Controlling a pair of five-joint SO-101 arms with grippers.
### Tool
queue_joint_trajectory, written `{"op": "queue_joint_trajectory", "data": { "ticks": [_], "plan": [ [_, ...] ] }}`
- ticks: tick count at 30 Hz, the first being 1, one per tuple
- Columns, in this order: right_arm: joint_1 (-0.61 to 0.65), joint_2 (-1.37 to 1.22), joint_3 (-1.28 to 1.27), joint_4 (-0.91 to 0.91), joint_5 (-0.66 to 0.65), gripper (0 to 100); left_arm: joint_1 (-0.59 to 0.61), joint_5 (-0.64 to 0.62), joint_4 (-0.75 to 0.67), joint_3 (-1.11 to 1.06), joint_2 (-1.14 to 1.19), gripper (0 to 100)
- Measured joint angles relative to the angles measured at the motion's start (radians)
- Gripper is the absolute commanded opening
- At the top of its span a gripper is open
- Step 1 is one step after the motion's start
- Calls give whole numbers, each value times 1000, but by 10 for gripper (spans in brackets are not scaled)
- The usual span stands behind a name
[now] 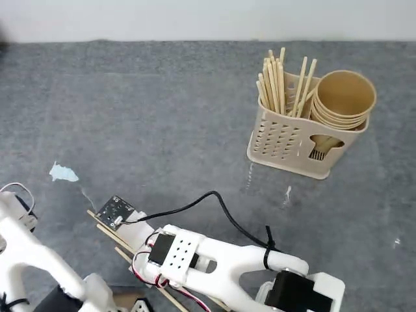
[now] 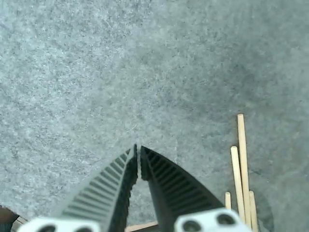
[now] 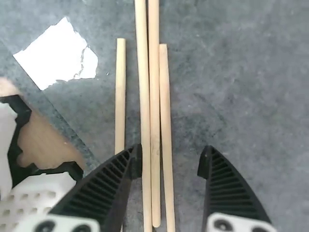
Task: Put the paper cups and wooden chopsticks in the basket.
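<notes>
Basket (image 1: 286, 140) toward table (image 1: 162, 117) far-right corner, paper cups (image 1: 343, 97) stacked inside. R gripper (image 3: 171, 153) jaws spread, empty, astride loose chopsticks (image 3: 153, 72) near front edge. L gripper (image 2: 139, 155) closed, empty. Step: chopstick pickup. Next: lower, pinch sticks.

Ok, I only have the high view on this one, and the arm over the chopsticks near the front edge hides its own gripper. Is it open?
Observer: Yes. The right wrist view shows the right gripper open, low over the loose chopsticks.
Operator: How many sticks are in its gap?
Observer: Four lie side by side on the mat. At least two run between the fingers, and one lies outside them.
Operator: And the other arm, at the left corner?
Observer: The left gripper is shut with nothing in it, above bare mat, with chopstick ends off to one side.
</notes>
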State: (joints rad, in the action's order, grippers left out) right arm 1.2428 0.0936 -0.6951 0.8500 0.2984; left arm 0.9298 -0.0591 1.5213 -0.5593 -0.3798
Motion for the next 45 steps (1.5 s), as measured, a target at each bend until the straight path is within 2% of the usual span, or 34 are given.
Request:
{"op": "queue_joint_trajectory", "data": {
  "ticks": [6, 14, 21, 37, 45],
  "plan": [
    [0, 0, 0, 6, 0, 193, 37, 0, 0, 8, 0, 13],
    [20, 5, -75, -100, -6, 191, 112, 0, 0, 77, 0, 13],
    [-18, 8, -89, -107, -6, 28, 115, 0, 0, 77, 0, 13],
    [-157, -54, -66, -120, -95, 8, 115, 0, 0, 77, 0, 13],
    [-186, -54, -69, -120, -137, 8, 117, 2, 0, 78, 0, 13]
  ]
}}
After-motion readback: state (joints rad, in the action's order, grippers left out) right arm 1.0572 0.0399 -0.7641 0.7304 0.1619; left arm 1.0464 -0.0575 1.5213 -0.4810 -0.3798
